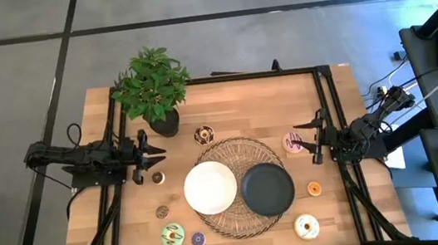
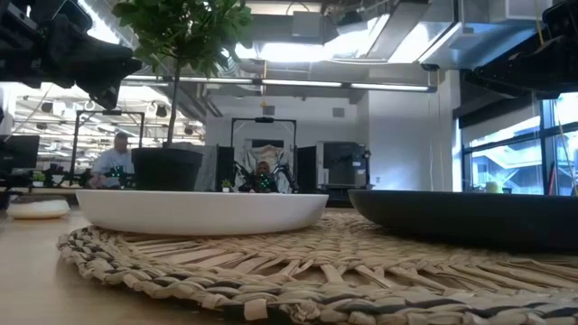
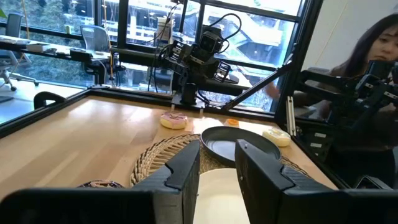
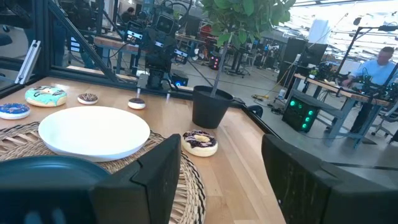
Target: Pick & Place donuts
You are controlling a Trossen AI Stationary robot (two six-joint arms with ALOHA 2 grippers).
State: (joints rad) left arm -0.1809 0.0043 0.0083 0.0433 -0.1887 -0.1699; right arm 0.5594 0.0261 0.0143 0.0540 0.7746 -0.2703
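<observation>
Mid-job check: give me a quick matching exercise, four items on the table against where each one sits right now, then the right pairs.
Things:
1. round white plate
2. pink-iced ring donut
3. green-iced ring donut
4. chocolate ring donut with sprinkles

Places:
A. on bare wood by the right gripper
B. on the woven round mat, left of the round black plate
C. beside the potted plant
D. near the table's front edge, left of the mat

Pairs: 1-B, 2-A, 3-D, 4-C

Overhead, mat-level and two facing wrist views, all sharing white plate [image 1: 210, 187].
</observation>
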